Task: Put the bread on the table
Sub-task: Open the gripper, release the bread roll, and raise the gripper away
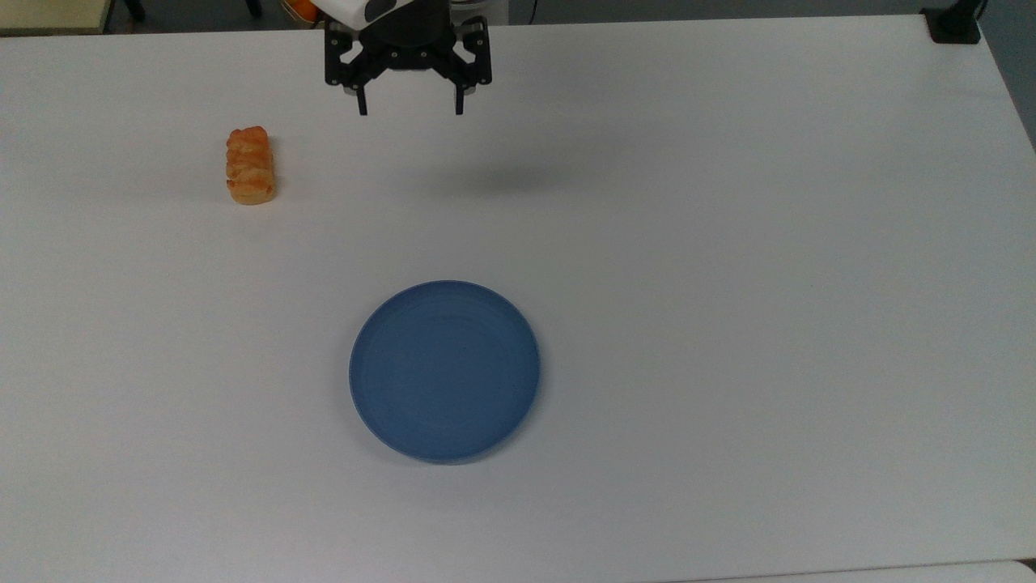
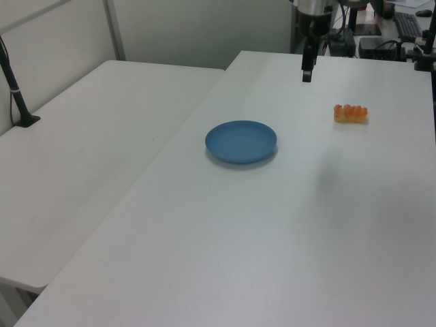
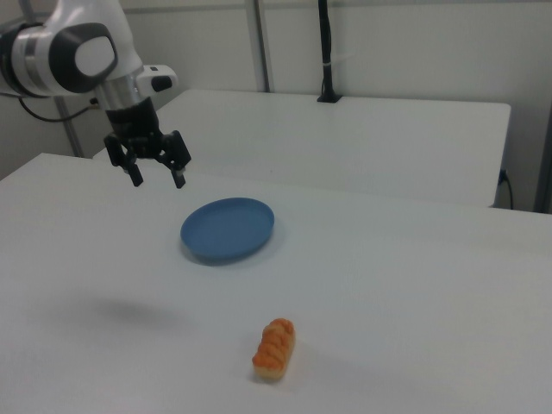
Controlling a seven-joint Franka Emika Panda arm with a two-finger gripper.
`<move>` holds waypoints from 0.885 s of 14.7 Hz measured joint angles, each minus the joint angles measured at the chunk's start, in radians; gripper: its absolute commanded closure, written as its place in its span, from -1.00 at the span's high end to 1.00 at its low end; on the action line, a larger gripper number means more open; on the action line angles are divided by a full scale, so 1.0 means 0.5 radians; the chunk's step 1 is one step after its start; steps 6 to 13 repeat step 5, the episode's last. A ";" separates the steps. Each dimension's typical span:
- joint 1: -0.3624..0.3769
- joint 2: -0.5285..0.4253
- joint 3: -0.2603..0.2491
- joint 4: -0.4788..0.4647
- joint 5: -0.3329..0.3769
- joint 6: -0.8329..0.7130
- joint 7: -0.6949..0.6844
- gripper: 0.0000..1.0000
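Observation:
The bread [image 1: 250, 166] [image 2: 351, 113] [image 3: 275, 348], a golden-orange braided roll, lies by itself on the white table [image 1: 728, 243] [image 2: 272, 225] [image 3: 414, 285], at the top view's upper left. My gripper [image 1: 409, 108] [image 2: 307, 76] [image 3: 159, 179] hangs in the air above the table's far edge, well to the right of the bread in the top view. It is open and holds nothing. Its shadow falls on the table below it.
A round blue plate [image 1: 444, 370] [image 2: 241, 142] [image 3: 228, 228] sits bare near the middle of the table. A second white table [image 2: 88, 150] [image 3: 345, 129] adjoins with a black post [image 2: 17, 95] [image 3: 326, 52] on it. A black clamp [image 1: 955, 24] grips the top view's upper right corner.

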 measured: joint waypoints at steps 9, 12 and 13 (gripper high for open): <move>-0.006 -0.156 -0.019 0.004 0.117 -0.184 0.084 1.00; -0.006 -0.156 -0.019 0.004 0.117 -0.184 0.084 1.00; -0.006 -0.156 -0.019 0.004 0.117 -0.184 0.084 1.00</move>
